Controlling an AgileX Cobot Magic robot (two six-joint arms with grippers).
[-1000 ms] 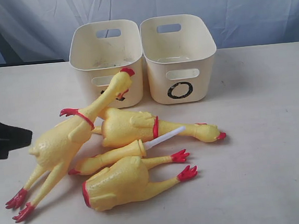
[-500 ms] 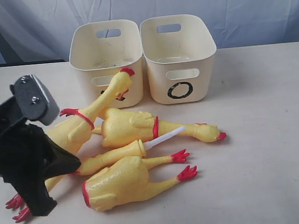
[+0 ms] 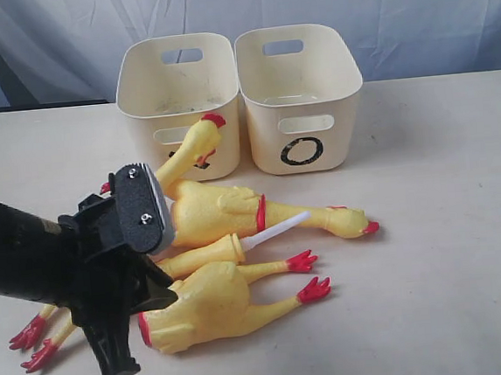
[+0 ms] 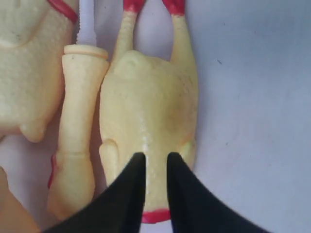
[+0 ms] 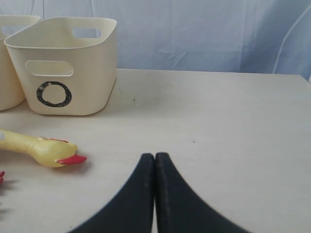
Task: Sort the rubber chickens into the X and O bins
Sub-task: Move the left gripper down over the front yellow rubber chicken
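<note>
Several rubber chickens lie in a heap in front of the bins. One whole chicken [image 3: 196,145] rests its head against the X bin [image 3: 175,80], covering most of the mark. A second whole chicken [image 3: 222,211] points its beak right. The neck with white tube [image 3: 205,255] lies beside the headless body [image 3: 210,303]. My left gripper [image 4: 153,160] hovers over the headless body [image 4: 150,107], open by a narrow gap, with nothing held. My right gripper [image 5: 155,158] is shut and empty above bare table, well away from the O bin [image 5: 63,68].
My left arm [image 3: 64,265] hides the body of the left-hand chicken; its red feet [image 3: 31,340] stick out below. The two bins stand side by side at the back, against a blue-grey curtain. The O bin [image 3: 299,87] stands to the right of the X bin.
My left arm has swung in from the left edge, rightwards over the chickens, and its jaws have parted slightly. The chickens and the right gripper have not moved.
</note>
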